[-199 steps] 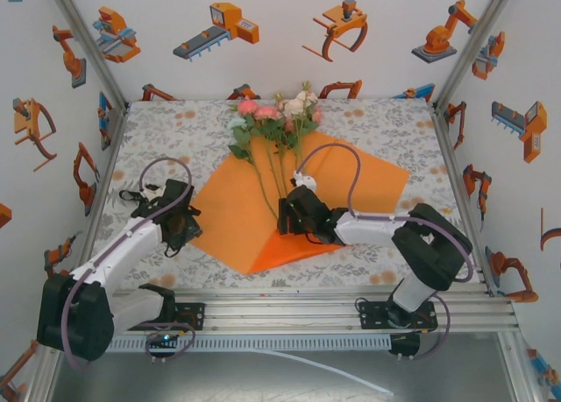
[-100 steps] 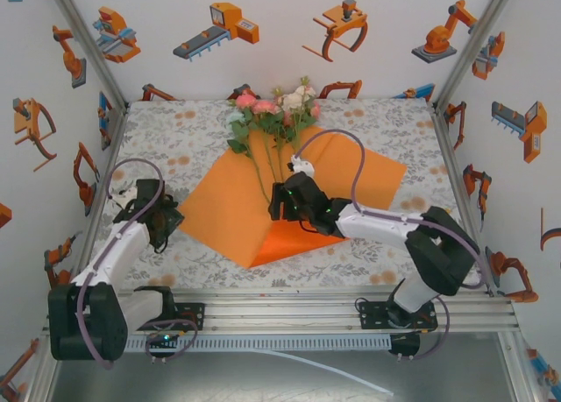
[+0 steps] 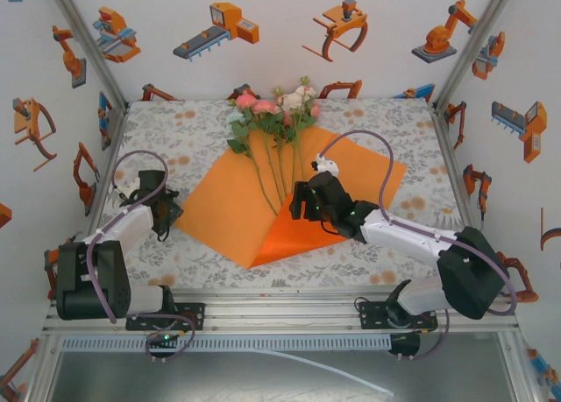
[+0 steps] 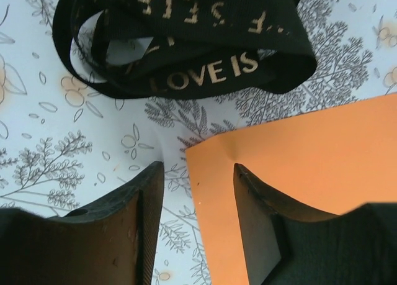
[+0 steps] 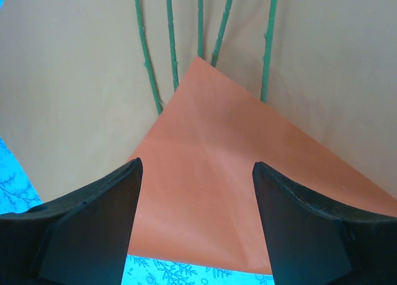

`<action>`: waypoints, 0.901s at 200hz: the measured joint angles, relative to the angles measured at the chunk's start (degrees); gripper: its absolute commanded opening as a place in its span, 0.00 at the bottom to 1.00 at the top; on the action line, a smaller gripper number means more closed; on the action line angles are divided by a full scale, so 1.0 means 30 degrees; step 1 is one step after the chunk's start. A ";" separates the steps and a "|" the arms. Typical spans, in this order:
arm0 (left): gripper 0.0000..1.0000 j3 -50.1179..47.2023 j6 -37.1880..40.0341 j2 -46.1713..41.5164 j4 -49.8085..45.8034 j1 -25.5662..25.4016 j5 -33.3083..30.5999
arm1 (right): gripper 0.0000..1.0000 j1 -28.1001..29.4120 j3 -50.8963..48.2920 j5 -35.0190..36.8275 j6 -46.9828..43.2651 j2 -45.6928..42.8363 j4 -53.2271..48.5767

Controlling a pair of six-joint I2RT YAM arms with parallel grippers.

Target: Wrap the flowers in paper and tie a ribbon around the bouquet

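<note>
Right pincer (image 5: 196, 167) spread above paper (image 3: 228, 209) flap folded over flower stems (image 5: 170, 43). Left pincer (image 4: 198, 167) spread astride the paper's left corner, ribbon (image 4: 205, 74) just beyond.

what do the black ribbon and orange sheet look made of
ribbon: likely woven fabric, matte black, gold printed letters, lying in floppy loops. paper: seemingly thin matte paper, bright orange, with a crisp edge and a small crease.
</note>
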 measured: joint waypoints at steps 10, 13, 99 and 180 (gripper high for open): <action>0.38 0.0117 0.0073 0.0248 0.0233 0.0007 -0.0095 | 0.67 0.0000 0.0000 0.0000 0.0007 0.0000 0.0022; 0.37 0.0146 0.0087 0.0342 0.0321 0.0015 -0.0124 | 0.67 0.0000 0.0000 0.0000 0.0000 0.0007 0.0029; 0.00 0.0372 -0.0087 -0.1435 0.0845 0.0124 0.2295 | 0.68 0.0255 0.0007 -0.2244 -0.0299 0.0051 0.0510; 0.00 0.3672 -0.1479 -0.3912 0.0036 -0.1195 0.5799 | 0.85 0.1945 0.0721 -0.5100 -0.0969 0.3876 0.2368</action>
